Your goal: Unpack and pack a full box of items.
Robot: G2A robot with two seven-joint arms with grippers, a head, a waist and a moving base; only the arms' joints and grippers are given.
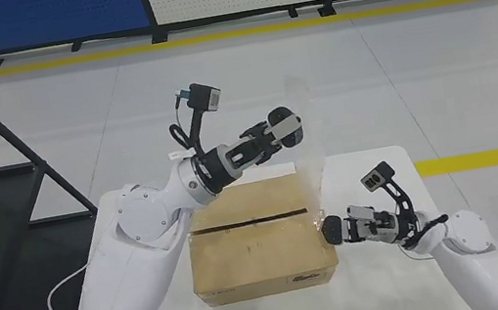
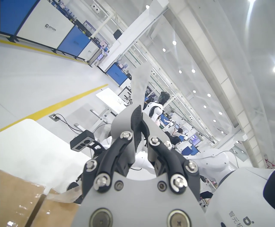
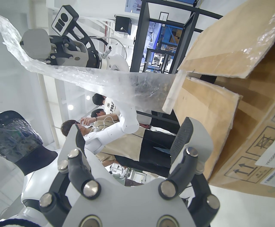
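A cardboard box (image 1: 260,252) sits at lower centre of the top view, on a white table (image 1: 369,163). Its two top flaps are folded down and meet along a dark seam across the lid. From the right wrist view the nearer flap stands slightly lifted at the box's end, leaving a narrow dark gap. What is inside cannot be seen.

A strip of clear tape (image 3: 96,78) runs from the end of the lid's seam, where it is stuck to the cardboard, up and away from the box to the left gripper (image 1: 292,128). That gripper is raised above the box's far right corner, just right of the top view's centre. Its fingers (image 2: 137,122) are pinched together on the strip, and a loose end of tape stands up beyond them. The strip is crinkled and stretched between box and gripper.

The right gripper (image 1: 326,232) is low at the box's right end, at lower right of centre in the top view, just beside the cardboard wall. Its jaws are spread wide, with nothing between them. One finger (image 3: 187,139) is close to the box's side, below the point where the tape leaves the lid.
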